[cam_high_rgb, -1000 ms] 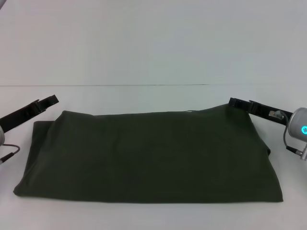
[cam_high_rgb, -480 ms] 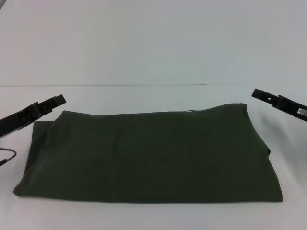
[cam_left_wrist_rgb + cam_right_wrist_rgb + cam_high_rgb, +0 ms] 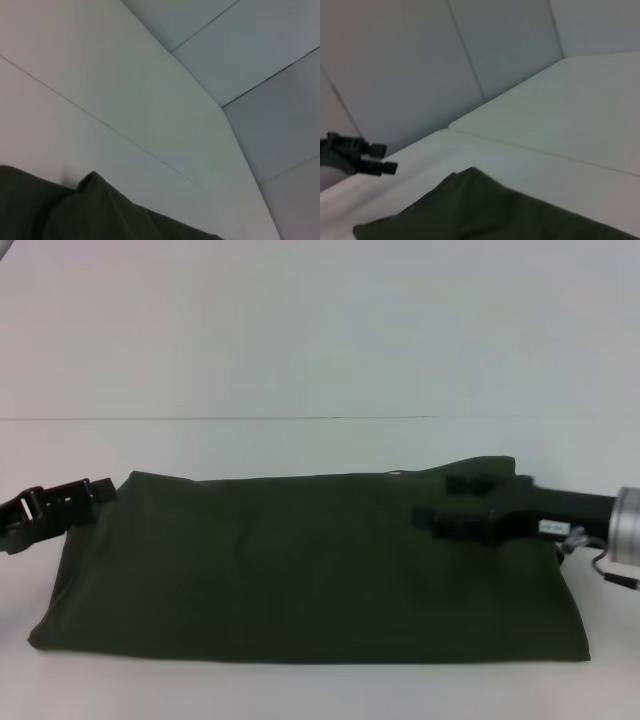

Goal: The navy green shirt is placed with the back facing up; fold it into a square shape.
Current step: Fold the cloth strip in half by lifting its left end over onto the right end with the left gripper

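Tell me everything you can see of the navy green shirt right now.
The navy green shirt is plain dark olive cloth, folded into a wide flat band lying across the white table. No lettering shows. Its edges are slightly uneven and the far corners peak up. The left end effector sits at its far left corner; the right end effector is over its far right part.

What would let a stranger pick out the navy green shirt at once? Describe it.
Start at the white table in front of the robot: the navy green shirt is the wide dark olive slab of folded cloth lying flat across its near part. The left hand is at its far left corner and the right hand is over its right part. Nothing else there is cloth.
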`<state>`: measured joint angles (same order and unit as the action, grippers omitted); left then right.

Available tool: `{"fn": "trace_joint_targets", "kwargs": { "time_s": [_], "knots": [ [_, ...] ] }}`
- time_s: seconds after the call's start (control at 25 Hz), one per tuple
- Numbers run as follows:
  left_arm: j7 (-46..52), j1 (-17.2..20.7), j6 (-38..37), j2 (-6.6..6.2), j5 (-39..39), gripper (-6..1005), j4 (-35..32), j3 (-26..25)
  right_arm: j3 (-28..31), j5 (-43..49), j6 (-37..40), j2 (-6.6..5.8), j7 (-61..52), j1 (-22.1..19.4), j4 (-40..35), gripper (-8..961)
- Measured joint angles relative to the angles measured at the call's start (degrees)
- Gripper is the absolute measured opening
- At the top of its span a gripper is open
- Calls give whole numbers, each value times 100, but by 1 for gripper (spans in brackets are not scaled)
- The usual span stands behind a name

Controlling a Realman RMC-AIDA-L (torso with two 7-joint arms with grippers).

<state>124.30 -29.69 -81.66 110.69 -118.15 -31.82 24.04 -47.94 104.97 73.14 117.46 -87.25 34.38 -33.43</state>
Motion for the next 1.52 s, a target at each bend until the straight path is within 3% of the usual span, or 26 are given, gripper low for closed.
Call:
{"fn": "trace_joint_targets", "kwargs": {
  "time_s": [0.24,0.56,0.68,0.88,1.0,1.52],
  "knots": [
    [250,-105,-193,-10,-191,702,-31,573,-577,309,-64,178,343,2,-275,927],
    [912,-319,49,-81,-775,724,-111,594,-932,431,-154,278,1227,116,-239,927],
    [956,-419,-12,-77,-798,732,-113,669,-1141,253,-225,295,1452,206,-179,927],
    [1354,-528,127,-266,-885,746,-121,971,-1468,-233,-283,294,2077,256,-69,927],
    [1580,-649,345,-347,-1329,755,-136,1016,-1721,-504,-517,300,2383,289,27,927],
    [1776,-724,598,-414,-1725,797,-266,985,-1962,-963,-876,312,2928,405,338,927]
  ]
}}
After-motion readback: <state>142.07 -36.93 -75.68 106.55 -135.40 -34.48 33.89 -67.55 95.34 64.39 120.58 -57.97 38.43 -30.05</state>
